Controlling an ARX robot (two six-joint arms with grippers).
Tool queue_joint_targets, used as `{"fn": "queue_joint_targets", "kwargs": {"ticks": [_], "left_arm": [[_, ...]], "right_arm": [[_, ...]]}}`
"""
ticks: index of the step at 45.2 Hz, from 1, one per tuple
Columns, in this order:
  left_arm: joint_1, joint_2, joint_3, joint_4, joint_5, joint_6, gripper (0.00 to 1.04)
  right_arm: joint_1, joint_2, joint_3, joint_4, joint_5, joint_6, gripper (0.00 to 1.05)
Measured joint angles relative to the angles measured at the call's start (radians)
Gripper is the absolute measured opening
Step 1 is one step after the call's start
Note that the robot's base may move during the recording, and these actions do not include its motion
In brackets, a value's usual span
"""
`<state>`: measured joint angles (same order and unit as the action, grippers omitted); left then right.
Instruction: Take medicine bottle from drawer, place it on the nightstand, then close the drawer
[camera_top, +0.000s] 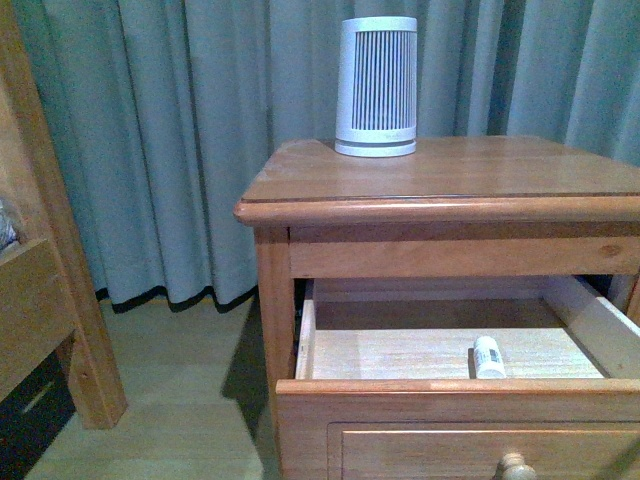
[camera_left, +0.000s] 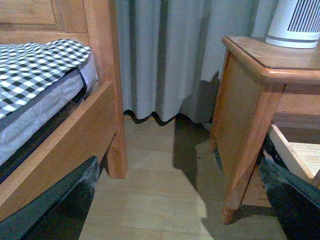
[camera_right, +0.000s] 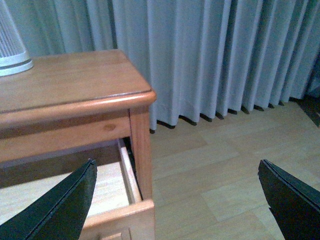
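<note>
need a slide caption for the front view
Tiny white cylindrical medicine bottle in the open upper drawer of the orange-brown wooden nightstand, ribbed white canister on top.

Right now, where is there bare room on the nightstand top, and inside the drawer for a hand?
The nightstand top is bare wood in front of the ribbed canister to the front edge, and all along its right. Only the rear spot under the canister is taken. In the drawer, the floor left of the medicine bottle is bare.
</note>
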<state>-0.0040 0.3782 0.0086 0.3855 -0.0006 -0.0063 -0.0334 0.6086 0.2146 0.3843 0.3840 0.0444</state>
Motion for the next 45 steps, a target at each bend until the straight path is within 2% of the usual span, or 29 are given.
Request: {"fn": "queue_joint_targets", "kwargs": {"ticks": [6,17,31,45], "left_arm": [[0.0,0.0,0.0,0.0,0.0,0.0,0.98],[0.0,0.0,0.0,0.0,0.0,0.0,0.98],[0.0,0.0,0.0,0.0,0.0,0.0,0.98],[0.0,0.0,0.0,0.0,0.0,0.0,0.98]], "right_arm": [[-0.032,0.372,0.263,-0.026,-0.042,0.032,0.98],[0.05,0.854,0.605,-0.167,-0.093,0.1,0.98],[0.136,1.109,0.734,-0.162,-0.089,0.16,0.98],[0.165,1.331,0.819,-0.163,-0.073,0.201,0.98]]}}
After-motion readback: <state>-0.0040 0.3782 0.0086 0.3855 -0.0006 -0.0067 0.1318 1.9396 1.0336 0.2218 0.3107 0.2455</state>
